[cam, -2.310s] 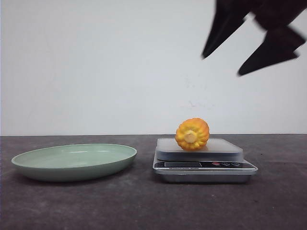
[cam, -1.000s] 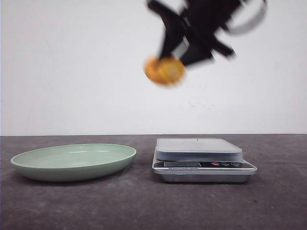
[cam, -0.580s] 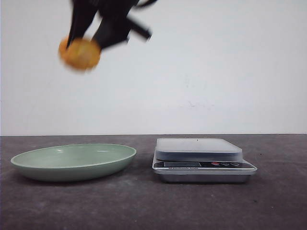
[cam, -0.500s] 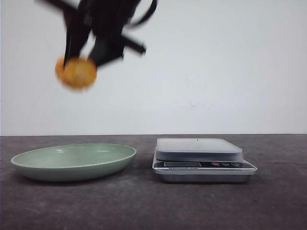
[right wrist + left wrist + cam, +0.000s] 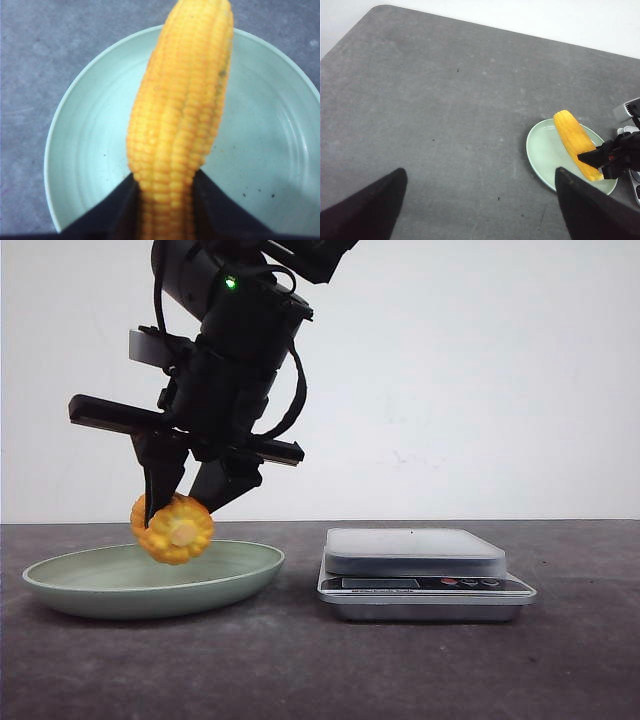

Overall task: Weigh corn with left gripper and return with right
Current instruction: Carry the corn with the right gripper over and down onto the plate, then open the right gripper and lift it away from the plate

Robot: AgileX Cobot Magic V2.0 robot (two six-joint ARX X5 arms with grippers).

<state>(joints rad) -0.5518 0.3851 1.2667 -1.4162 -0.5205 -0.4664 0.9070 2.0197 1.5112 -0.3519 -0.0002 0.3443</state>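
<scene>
- Dark grey tabletop (image 5: 300,680), white wall behind.
- Scale (image 5: 420,565) at 3 o'clock of green plate (image 5: 60,585), bare.
- Right gripper (image 5: 178,512) pinching corn (image 5: 173,528) narrow, just above plate centre.
- Cob's long axis running front-to-back, pale cut end toward front camera.
- Left gripper (image 5: 480,200) spread wide, well apart, holding nothing.

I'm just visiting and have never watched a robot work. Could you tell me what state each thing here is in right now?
corn: held in the air low over the plate, cut end toward the front camera.
right gripper: shut on the corn.
left gripper: open, holding nothing, away from the plate.
green plate: on the table, upright, nothing lying in it.
scale: on the table, its platform bare.
</scene>
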